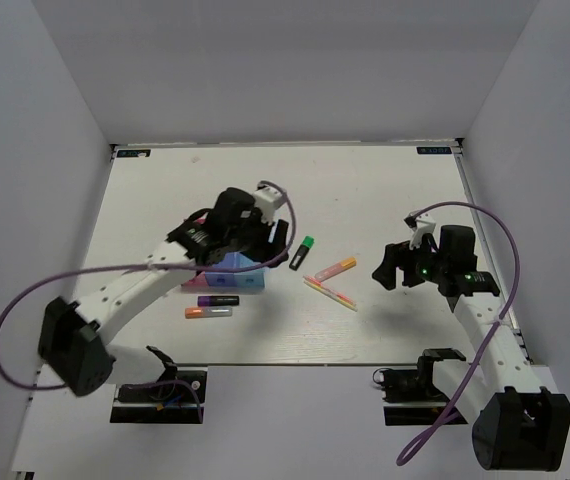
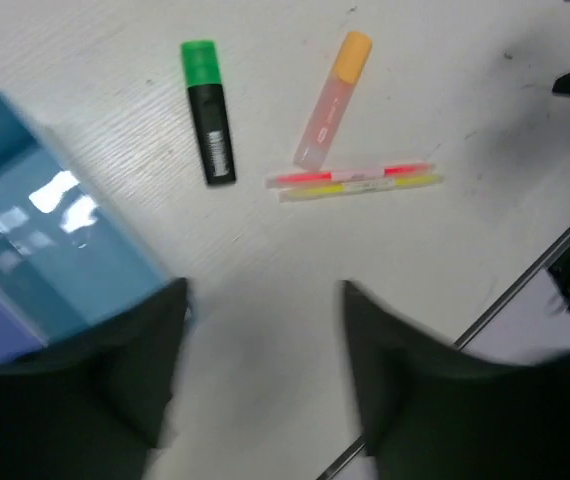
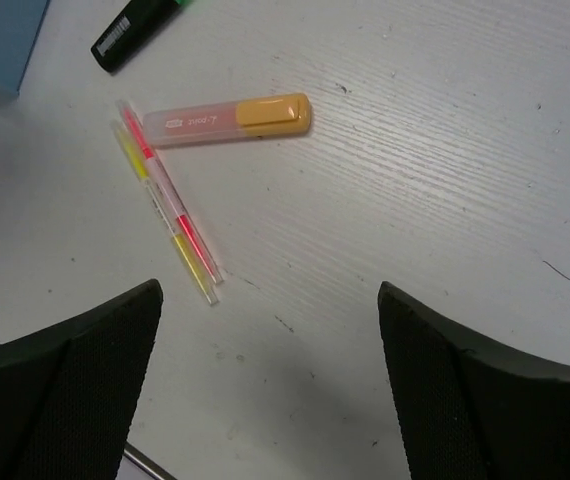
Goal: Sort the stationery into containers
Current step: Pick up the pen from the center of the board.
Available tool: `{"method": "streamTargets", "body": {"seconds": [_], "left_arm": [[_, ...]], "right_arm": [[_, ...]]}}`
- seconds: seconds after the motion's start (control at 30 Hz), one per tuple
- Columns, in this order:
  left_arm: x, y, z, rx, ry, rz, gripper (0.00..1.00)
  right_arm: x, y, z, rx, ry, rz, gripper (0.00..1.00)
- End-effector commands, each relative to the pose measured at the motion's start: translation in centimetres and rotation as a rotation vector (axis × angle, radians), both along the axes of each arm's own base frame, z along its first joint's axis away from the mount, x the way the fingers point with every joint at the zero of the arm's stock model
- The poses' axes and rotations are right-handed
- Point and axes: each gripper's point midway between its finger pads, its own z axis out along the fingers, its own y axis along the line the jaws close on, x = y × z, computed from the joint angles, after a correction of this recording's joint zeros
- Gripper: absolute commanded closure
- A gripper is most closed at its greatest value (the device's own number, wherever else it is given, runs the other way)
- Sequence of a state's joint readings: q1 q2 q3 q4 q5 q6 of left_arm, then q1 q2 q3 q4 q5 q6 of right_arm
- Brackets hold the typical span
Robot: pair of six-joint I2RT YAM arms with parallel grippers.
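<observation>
The joined bins [image 1: 237, 276] sit left of centre, partly under my left arm; their light blue end shows in the left wrist view [image 2: 55, 250]. A black marker with a green cap [image 1: 302, 253] lies just right of them, then an orange-pink highlighter [image 1: 335, 268] and a thin yellow-pink pen pair [image 1: 331, 294]. All three show in the left wrist view: marker [image 2: 208, 112], highlighter [image 2: 332, 100], thin pens [image 2: 353, 181]. My left gripper [image 1: 273, 240] is open and empty above the bins' right end. My right gripper [image 1: 395, 265] is open and empty, right of the highlighter [image 3: 220, 118] and thin pens [image 3: 168, 212].
A dark purple marker [image 1: 218, 300] and an orange highlighter [image 1: 208, 312] lie on the table just in front of the bins. White walls enclose the table on three sides. The table's near edge [image 3: 145, 460] shows below the right gripper.
</observation>
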State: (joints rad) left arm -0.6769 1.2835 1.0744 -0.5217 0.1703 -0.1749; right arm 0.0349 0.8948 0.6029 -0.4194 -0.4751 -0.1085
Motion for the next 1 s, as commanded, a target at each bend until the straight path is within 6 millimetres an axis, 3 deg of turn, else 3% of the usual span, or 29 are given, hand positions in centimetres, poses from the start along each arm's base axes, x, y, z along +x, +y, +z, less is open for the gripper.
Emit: {"method": "streamTargets", "body": {"seconds": [0.0, 0.03, 0.07, 0.1, 0.13, 0.17, 0.2, 0.3, 0.5, 0.97], "left_arm": [[2.7, -3.1, -2.0, 0.081, -0.002, -0.028, 0.48], [3.4, -3.3, -2.6, 0.109, -0.002, -0.005, 0.62], [4.3, -4.2, -5.0, 0.151, 0.043, -0.005, 0.74], [5.4, -4.7, -4.5, 0.147, 0.029, 0.02, 0.83], [5.9, -4.9, -5.0, 0.156, 0.034, 0.036, 0.81], [7.0, -5.8, -6.2, 0.174, 0.049, 0.041, 0.73], [7.3, -6.0, -6.8, 0.187, 0.052, 0.048, 0.47], [8.4, -7.0, -8.6, 0.216, 0.069, 0.05, 0.35], [9.8, -7.8, -12.2, 0.284, 0.099, 0.07, 0.34], [8.6, -7.4, -16.8, 0.456, 0.07, 0.054, 0.39]], "right_arm": [[0.6, 0.0, 1.8, -0.004, -0.037, -0.006, 0.11], [0.6, -0.1, 1.7, -0.007, -0.037, -0.009, 0.16], [0.6, -0.1, 1.8, -0.006, -0.039, -0.01, 0.29], [0.6, -0.1, 1.8, -0.009, -0.039, -0.008, 0.36], [0.6, -0.1, 1.8, -0.009, -0.038, -0.009, 0.42], [0.7, -0.2, 1.8, -0.014, -0.036, -0.017, 0.44], [0.7, -0.3, 1.9, -0.015, -0.036, -0.021, 0.41], [0.8, -0.4, 1.9, -0.017, -0.029, -0.035, 0.37], [0.9, -0.2, 1.8, -0.009, -0.018, -0.028, 0.37], [0.8, -0.2, 2.0, -0.004, -0.01, -0.037, 0.36]]}}
